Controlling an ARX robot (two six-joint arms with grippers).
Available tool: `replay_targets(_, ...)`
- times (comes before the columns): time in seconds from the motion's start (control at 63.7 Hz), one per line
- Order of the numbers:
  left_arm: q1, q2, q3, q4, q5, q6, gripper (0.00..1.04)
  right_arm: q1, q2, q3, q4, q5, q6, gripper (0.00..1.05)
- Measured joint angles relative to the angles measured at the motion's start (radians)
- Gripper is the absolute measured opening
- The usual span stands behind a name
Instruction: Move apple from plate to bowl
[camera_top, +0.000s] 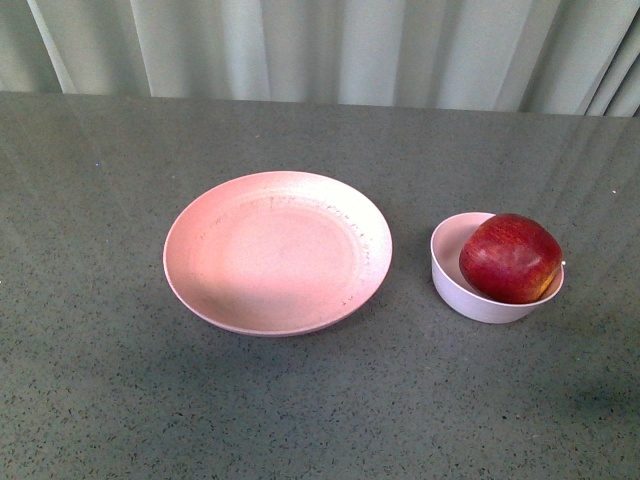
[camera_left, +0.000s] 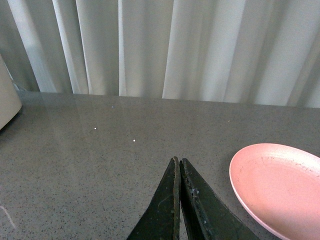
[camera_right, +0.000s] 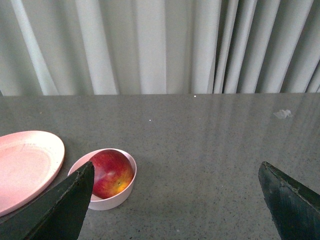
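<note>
The dark-red apple (camera_top: 510, 257) sits in the small pale bowl (camera_top: 452, 275) at the right of the table. The wide pink plate (camera_top: 277, 251) lies empty to the bowl's left. Neither arm shows in the front view. In the right wrist view my right gripper (camera_right: 177, 172) is open and empty, its jaws wide apart above the table, with the apple (camera_right: 110, 173) in the bowl (camera_right: 112, 199) beyond one jaw and the plate (camera_right: 25, 165) beside it. In the left wrist view my left gripper (camera_left: 179, 161) is shut and empty, with the plate (camera_left: 280, 185) to one side.
The grey speckled table (camera_top: 320, 420) runs back to a pale curtain (camera_top: 330, 45). A whitish object (camera_left: 7, 97) shows at the edge of the left wrist view. A small white scrap (camera_right: 282, 114) lies on the table in the right wrist view.
</note>
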Motion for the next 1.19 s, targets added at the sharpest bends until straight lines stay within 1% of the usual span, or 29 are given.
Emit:
replay_targets(0.063, 0.000, -0.058, 0.000, -0.055, 0.000, 0.000, 0.02, 0.000, 0.000, 0.000, 0.000, 0.000, 0.000, 0.96)
replay_targets(0.33, 0.000, -0.195, 0.000, -0.186, 0.000, 0.000, 0.02, 0.000, 0.000, 0.000, 0.000, 0.000, 0.000, 0.96)
replay_targets(0.817, 0.000, -0.353, 0.000, -0.344, 0.000, 0.000, 0.02, 0.000, 0.000, 0.000, 0.000, 0.000, 0.000, 0.96)
replay_targets(0.864, 0.000, -0.419, 0.000, -0.439, 0.000, 0.000, 0.02, 0.000, 0.000, 0.000, 0.000, 0.000, 0.000, 0.96)
replay_targets(0.911, 0.000, -0.480, 0.000, -0.502, 0.000, 0.000, 0.02, 0.000, 0.000, 0.000, 0.000, 0.000, 0.000, 0.96)
replay_targets(1.194, 0.001, -0.510, 0.000, -0.518, 0.000, 0.000, 0.02, 0.000, 0.000, 0.000, 0.000, 0.000, 0.000, 0.96)
